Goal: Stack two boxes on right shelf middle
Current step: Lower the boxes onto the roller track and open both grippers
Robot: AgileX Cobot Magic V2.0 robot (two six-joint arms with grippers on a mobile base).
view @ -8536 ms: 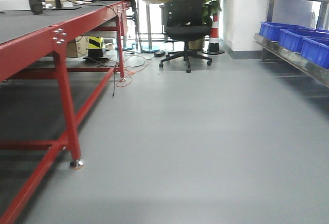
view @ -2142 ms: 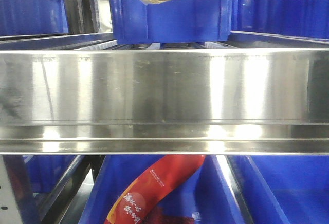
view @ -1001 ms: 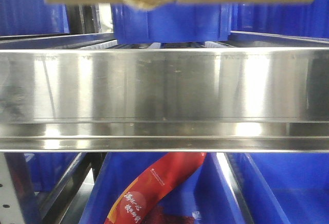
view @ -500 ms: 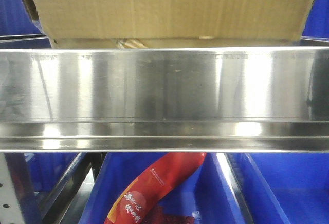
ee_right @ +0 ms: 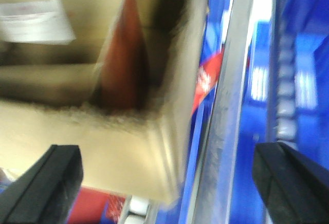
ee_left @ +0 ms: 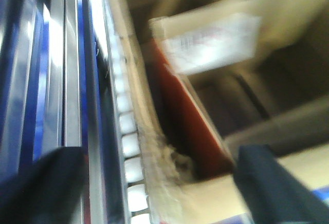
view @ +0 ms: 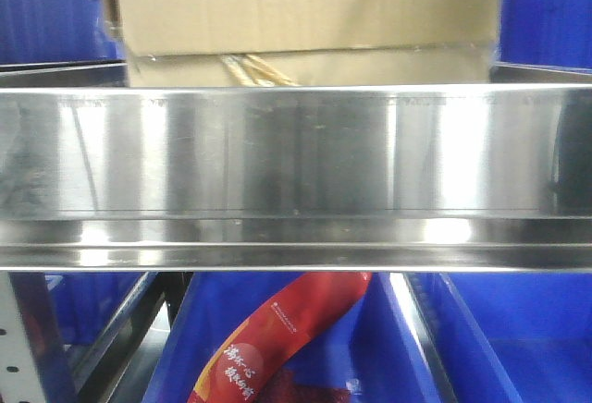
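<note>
Both grippers, left (ee_left: 154, 183) and right (ee_right: 164, 183), spread wide beside the box

- We see the shelf lip (view: 296, 172) walling the whole front; entry only over its top edge.
- The open box (view: 305, 6) fills the middle above the lip.
- Blue bins (view: 55, 15) flank both sides, leaving narrow gaps beside the box.

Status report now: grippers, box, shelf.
Left gripper and right gripper: fingers spread wide, nothing clamped. Open brown cardboard box, behind shiny steel shelf lip. Nothing blocking.
</note>
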